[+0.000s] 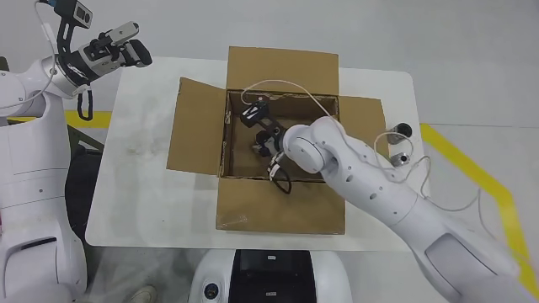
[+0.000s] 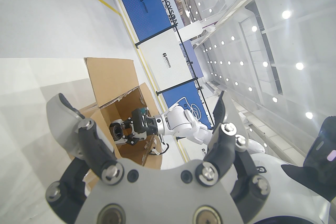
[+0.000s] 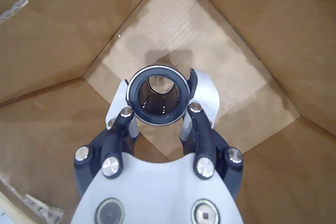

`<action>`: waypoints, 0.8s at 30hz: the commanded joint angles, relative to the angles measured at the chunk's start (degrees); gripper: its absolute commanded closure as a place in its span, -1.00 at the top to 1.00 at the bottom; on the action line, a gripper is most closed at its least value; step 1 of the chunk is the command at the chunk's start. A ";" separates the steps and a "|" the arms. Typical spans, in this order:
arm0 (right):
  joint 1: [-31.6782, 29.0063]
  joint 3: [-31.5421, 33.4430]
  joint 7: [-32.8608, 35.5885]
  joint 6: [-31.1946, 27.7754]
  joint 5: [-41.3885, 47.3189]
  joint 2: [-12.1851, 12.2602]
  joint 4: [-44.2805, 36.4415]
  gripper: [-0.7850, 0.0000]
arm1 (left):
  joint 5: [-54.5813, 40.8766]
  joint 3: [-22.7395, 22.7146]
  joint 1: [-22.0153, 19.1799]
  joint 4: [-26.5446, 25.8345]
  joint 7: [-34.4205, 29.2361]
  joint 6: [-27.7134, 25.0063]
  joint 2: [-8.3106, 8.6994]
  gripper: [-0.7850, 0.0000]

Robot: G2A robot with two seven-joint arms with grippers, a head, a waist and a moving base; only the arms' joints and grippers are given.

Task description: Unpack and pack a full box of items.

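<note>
box: brown corrugated cardboard box (image 1: 195, 126), all four flaps folded out, sitting mid white table (image 1: 143, 185).
right gripper: right gripper (image 3: 158, 93) is down inside the box, clenched on a shiny metal cylinder with a black end ring and ball rows in its bore, i.e. a linear bearing (image 3: 132, 96). White fingers (image 3: 207, 93) press on both sides of it.
bearing position: held upright, off the box floor, a little left of the middle. The floor patch below it is bare cardboard.
left gripper: left gripper (image 2: 141, 107) is raised off the far left table corner, well apart from the box, fingers spread wide, holding nothing.
outside box: two small dark round pieces (image 1: 403, 129) (image 1: 402, 159) on the table just beside the right flap. Too small to tell what they are.
progress: judging by the bare floor, the box looks almost unloaded, or just starting to refill. Cannot tell which way the bearing is going.
left to do: depends on that direction. Little of the unloading if it is coming out, most likely the bulk of the packing pass if it is going in.
</note>
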 commanded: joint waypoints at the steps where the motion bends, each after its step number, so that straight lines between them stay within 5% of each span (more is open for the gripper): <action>1: 0.18 -0.20 -0.47 -0.09 -0.12 -0.40 1.10 -1.00 | 0.00 0.00 0.00 0.00 0.00 0.00 0.00 1.00; 5: 0.58 -0.49 -1.05 -0.13 -0.20 -1.21 2.96 -0.97 | 0.00 0.00 0.00 0.00 0.00 0.00 0.00 1.00; 8: 0.72 -0.63 -1.29 -0.28 -0.20 -1.70 3.86 -0.69 | 0.00 0.00 0.00 0.00 0.00 0.00 0.00 1.00; 15: 0.84 -0.79 -1.59 -0.62 -0.39 -2.84 5.94 -0.47 | 0.00 0.00 0.00 0.00 0.00 0.00 0.00 1.00; 20: 0.73 -0.53 -1.44 -0.89 -0.70 -3.32 6.55 0.23 | 0.00 0.00 0.00 0.00 0.00 0.00 0.00 1.00; 24: 0.25 0.18 -1.35 -1.44 -1.13 -3.42 6.63 0.36 | 0.00 0.00 0.00 0.00 0.00 0.00 0.00 1.00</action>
